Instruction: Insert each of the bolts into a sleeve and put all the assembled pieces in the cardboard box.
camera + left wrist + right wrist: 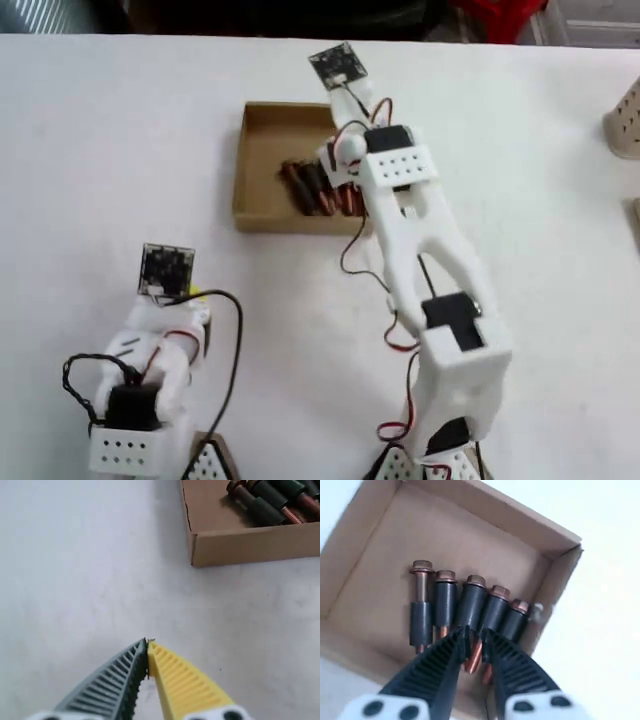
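Five bolts (470, 605), each in its sleeve (445, 602), lie side by side in the box (520, 525), so the job looks finished. Right gripper (474, 640) hangs over them, jaws narrowly apart, apparently holding nothing. Left gripper (147, 652), jaws closed and empty, sits over the table (75, 555) nearby, seemingly out of the way.

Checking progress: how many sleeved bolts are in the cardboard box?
5 sleeved bolts, side by side in one row on the cardboard box floor; the right gripper covers some tips, so another might hide.
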You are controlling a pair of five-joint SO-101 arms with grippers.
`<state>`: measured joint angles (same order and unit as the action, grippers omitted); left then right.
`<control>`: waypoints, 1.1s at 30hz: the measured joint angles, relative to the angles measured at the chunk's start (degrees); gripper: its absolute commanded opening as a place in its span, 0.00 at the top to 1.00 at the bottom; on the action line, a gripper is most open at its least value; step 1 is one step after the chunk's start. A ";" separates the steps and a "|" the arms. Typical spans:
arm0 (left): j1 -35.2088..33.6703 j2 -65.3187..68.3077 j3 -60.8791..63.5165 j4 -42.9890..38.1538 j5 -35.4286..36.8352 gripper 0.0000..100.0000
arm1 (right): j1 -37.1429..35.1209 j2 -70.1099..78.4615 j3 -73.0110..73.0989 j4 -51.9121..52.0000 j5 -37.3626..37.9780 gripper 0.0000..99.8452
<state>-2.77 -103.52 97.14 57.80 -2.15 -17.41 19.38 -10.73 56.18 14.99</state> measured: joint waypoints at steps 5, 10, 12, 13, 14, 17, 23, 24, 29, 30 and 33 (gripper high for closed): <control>0.00 0.00 0.00 -1.14 0.00 0.98 | 1.14 -10.55 7.38 3.16 0.00 0.98; 0.00 0.00 0.00 -1.14 0.00 0.98 | 3.60 -26.02 21.45 0.97 0.00 0.98; 0.00 0.00 0.00 -1.14 0.00 0.98 | 4.75 -32.88 28.75 -1.85 0.00 0.98; 0.00 0.00 0.00 -1.14 0.00 0.98 | 5.27 -36.48 32.62 -3.25 0.00 0.98; 0.00 0.00 0.00 -1.14 0.00 0.98 | 5.80 -40.09 36.84 -4.66 0.00 0.98; 0.00 0.00 0.00 -0.70 0.00 0.98 | 6.86 -51.08 49.14 -8.26 0.53 0.98; 0.00 0.00 0.00 0.97 0.00 0.98 | 8.70 -73.93 71.82 -10.37 0.70 0.98; 0.00 0.00 0.00 0.97 0.00 0.98 | 8.88 -77.71 74.99 -10.46 0.70 0.98; 0.00 0.00 0.00 2.99 -0.09 0.98 | 8.88 -97.93 91.96 -10.46 0.70 0.98; 0.00 0.00 0.00 4.40 -0.09 0.98 | 8.88 -102.07 95.38 -10.46 0.70 0.98; 0.00 0.00 0.00 8.97 -0.09 0.98 | 8.88 -113.41 104.97 -9.23 0.79 0.98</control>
<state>-2.77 -103.52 97.14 66.77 -2.24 -8.53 -94.02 94.24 46.95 15.78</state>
